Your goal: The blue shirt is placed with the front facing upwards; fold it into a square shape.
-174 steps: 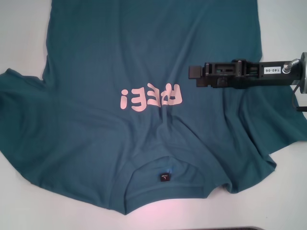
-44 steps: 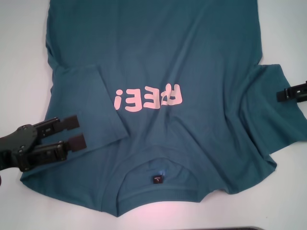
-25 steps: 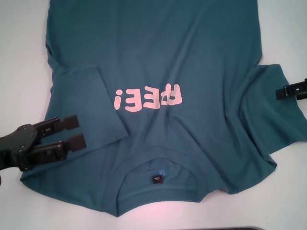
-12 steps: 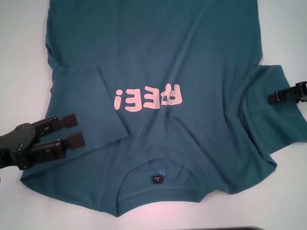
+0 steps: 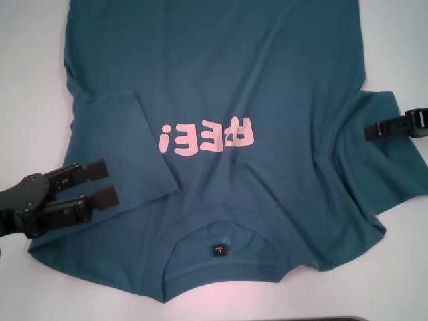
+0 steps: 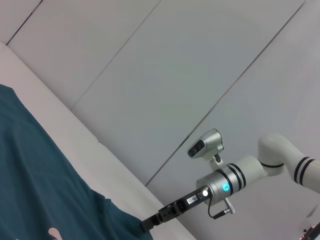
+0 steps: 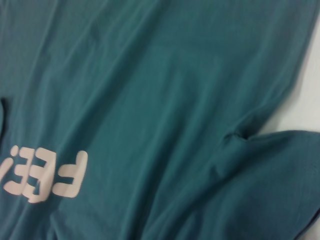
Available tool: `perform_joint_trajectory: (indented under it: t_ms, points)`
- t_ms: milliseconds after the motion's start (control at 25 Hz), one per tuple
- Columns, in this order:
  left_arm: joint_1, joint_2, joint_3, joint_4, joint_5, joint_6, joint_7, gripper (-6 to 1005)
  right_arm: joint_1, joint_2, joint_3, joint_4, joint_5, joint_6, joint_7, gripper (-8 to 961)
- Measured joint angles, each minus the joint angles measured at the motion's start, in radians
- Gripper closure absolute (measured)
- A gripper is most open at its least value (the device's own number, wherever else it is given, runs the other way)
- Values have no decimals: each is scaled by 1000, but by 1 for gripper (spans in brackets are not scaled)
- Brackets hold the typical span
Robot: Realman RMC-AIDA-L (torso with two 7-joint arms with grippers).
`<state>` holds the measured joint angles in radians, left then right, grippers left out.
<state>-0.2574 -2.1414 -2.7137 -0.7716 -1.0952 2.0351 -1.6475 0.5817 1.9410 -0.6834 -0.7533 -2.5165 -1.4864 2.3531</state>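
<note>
1. Head view, against the earlier frames: the right gripper (image 5: 372, 132) has crept inward from the right edge, so its tip now lies a little further over the right sleeve (image 5: 391, 160) than just before. Seven seconds back that same arm reached across the chest beside the lettering, and the left sleeve lay spread out flat. The left gripper (image 5: 101, 182) has barely shifted over the latest frames.
2. Head view, the garment: the blue shirt (image 5: 221, 87) lies front up on the white table (image 5: 30, 80), collar towards the robot, with the black neck label (image 5: 219, 249) showing inside the neckline and the pink lettering (image 5: 207, 136) upside down. The left sleeve (image 5: 124, 147) is folded inward onto the body; the right sleeve lies out sideways.
3. Head view, the grippers: the left gripper hovers at the folded sleeve's near corner, its two fingers plainly parted and holding nothing. The right arm comes in level from the right; whether its fingers are apart cannot be told.
4. Left wrist view: the shirt (image 6: 35, 175) fills the lower corner, and far off the right arm (image 6: 235, 180) stretches out with its gripper (image 6: 147, 225) at the cloth's edge.
5. Right wrist view: teal cloth (image 7: 150, 100) fills the frame, with lettering (image 7: 42, 172), a creased sleeve (image 7: 270, 170) and a strip of table (image 7: 307, 95).
</note>
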Motion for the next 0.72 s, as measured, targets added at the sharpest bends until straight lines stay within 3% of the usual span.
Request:
perform_joint_trajectory:
  t_ms: [480,680,720]
  points:
    - [-2,0,0,0,0,2,0,52,-3,-8,8,4,21,-14,60,99]
    - [-2,0,0,0,0,2,0,53,-7,-18,25,1,25,-27,75,128]
    - [-2,0,0,0,0,2,0,53,-7,-19,26,1,23,-28,75,171]
